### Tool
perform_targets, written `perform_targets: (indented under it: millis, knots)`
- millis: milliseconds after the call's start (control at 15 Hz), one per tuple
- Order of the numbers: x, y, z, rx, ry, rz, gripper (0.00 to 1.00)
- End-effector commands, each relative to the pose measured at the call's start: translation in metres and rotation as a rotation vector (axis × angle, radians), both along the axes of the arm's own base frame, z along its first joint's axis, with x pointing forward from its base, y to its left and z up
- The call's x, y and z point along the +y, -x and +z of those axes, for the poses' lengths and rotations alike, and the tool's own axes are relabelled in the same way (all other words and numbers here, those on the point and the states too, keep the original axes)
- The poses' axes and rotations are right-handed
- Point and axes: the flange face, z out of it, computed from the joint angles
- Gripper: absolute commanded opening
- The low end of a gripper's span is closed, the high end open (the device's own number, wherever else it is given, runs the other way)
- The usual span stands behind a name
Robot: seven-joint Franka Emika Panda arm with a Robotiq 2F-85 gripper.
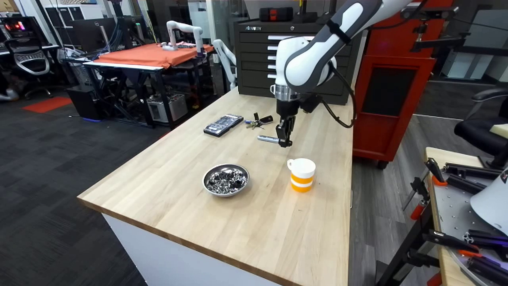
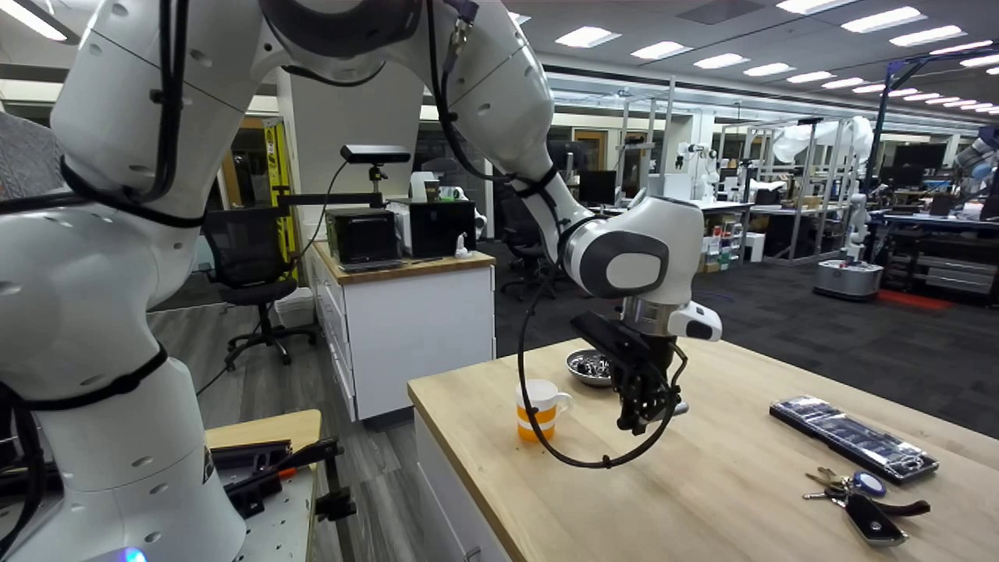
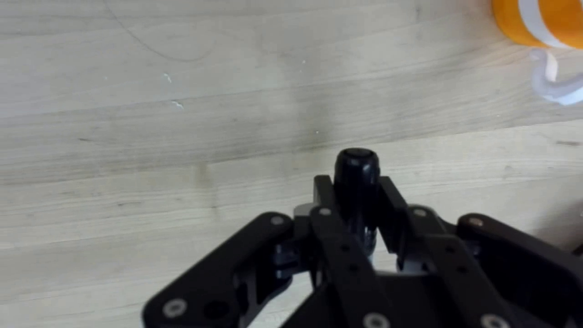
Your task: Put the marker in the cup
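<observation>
Black fingers [image 3: 324, 193] of my gripper [image 3: 356, 184] clench the marker [image 3: 357, 166] by its glossy cap and hide most of its barrel, held, it seems, clear of the wooden tabletop [image 3: 159, 136]. Cropped by my wrist view's corner, the orange-and-white cup [image 3: 542, 23] stands nearby; in both exterior views a round metal bowl [image 1: 224, 195] holds jumbled shiny bits.

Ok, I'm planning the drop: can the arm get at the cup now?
Probably yes: the gripper, holding the marker, hangs near the cup, with nothing standing between them in an exterior view.
</observation>
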Motion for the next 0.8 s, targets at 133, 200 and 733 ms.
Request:
perform_targets:
  millis: [133,200,733]
  knots:
    - [-0.003,0.016,0.044,0.017,0.019,0.052,0.06]
    - [-0.001,0.019,0.048,0.023,0.019,0.081,0.06]
    - [0.003,0.059,0.082,0.084,0.043,0.357,0.06]
